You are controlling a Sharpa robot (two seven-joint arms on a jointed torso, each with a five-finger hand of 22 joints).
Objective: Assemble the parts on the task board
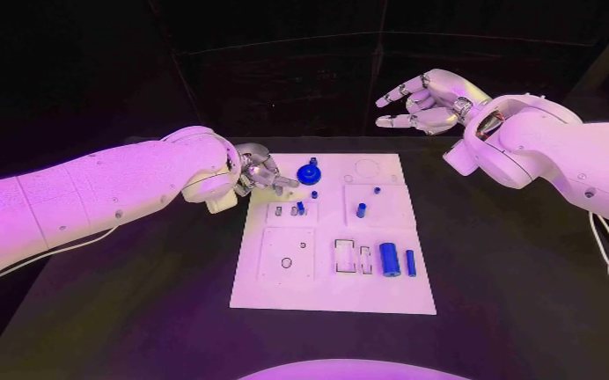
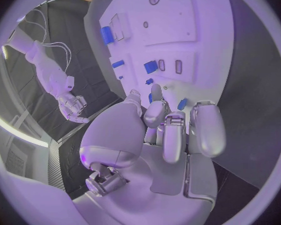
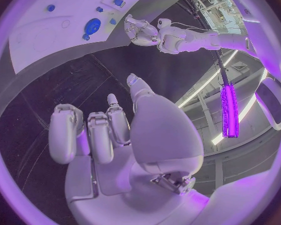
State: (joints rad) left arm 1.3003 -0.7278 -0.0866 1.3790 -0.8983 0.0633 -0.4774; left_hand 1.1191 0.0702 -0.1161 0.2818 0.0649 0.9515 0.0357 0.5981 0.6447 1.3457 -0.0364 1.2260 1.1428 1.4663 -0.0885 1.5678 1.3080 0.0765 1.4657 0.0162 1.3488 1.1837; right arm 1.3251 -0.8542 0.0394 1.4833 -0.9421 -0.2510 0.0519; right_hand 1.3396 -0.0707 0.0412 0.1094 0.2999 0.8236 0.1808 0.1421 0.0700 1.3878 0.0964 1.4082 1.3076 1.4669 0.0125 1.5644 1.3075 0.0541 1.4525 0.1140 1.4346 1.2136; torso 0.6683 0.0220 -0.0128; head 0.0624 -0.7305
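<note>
Left robot hand: while it hangs low over the far-left corner of the task board [image 1: 333, 296], the left robot hand [image 1: 260, 173] has its fingers curled in; whether they pinch a small part I cannot tell, since the fingertips hide whatever is under them.
Nearest part: the round blue disc [image 1: 309, 172] stands just beside the fingertips, at 3 o'clock from them.
Small pieces: short blue pegs [image 1: 361, 210] sit toward 4 o'clock from the hand, in the board's middle row.
Larger pieces: a blue cylinder [image 1: 390, 259] and a slim blue bar [image 1: 410, 263] lie side by side, at 5 o'clock, near the right edge.
Right robot hand: the right robot hand [image 1: 425, 101] is raised above the worktop [image 1: 508, 274] beyond the board, fingers loosely curled, holding nothing.
Doing it well: probably keep the descent slow and upright, align before pressing, and avoid nudging the disc alongside.
</note>
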